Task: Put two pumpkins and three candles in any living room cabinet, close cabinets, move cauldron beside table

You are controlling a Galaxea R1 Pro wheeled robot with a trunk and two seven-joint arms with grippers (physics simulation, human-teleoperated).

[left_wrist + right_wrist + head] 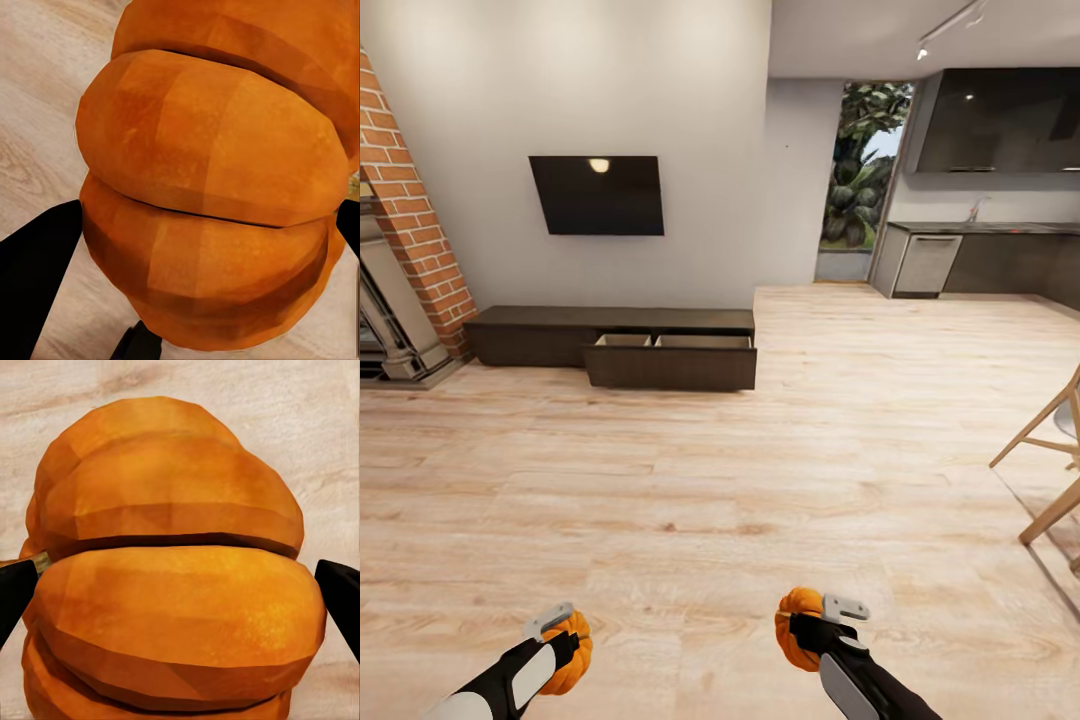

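Pale wood flooring point(760, 480) covered the room and lay bare between the robot and the far wall. Against that wall, below a dark wall-mounted television point(597, 195), stood the long dark brown cabinet point(530, 335). Its right-hand drawer point(672, 360) was pulled out, showing a pale interior in which nothing could be made out at this range. A brick fireplace surround point(415, 230) stood at the left, a kitchen counter point(980, 255) at the far right, and pale chair legs point(1045, 460) at the right edge.

Each arm carried one pumpkin. The left gripper point(565, 635) was closed around the left pumpkin point(570, 655), whose orange ribs bulged between the dark fingers point(37, 277) in the left wrist view. The right gripper point(825, 625) was likewise clamped on the right pumpkin point(798, 628), with a dark finger point(15, 596) pressed to each flank in the right wrist view. Both pumpkins were held low over the floor, well apart from the cabinet.

In the inspector's judgement, the step in hand was the carry: both pumpkins were secured and the robot faced the open drawer. The next move called for driving forward until the drawer was within reach, then lowering each pumpkin into it and releasing. Candles, cauldron and drawer closing remained outstanding.
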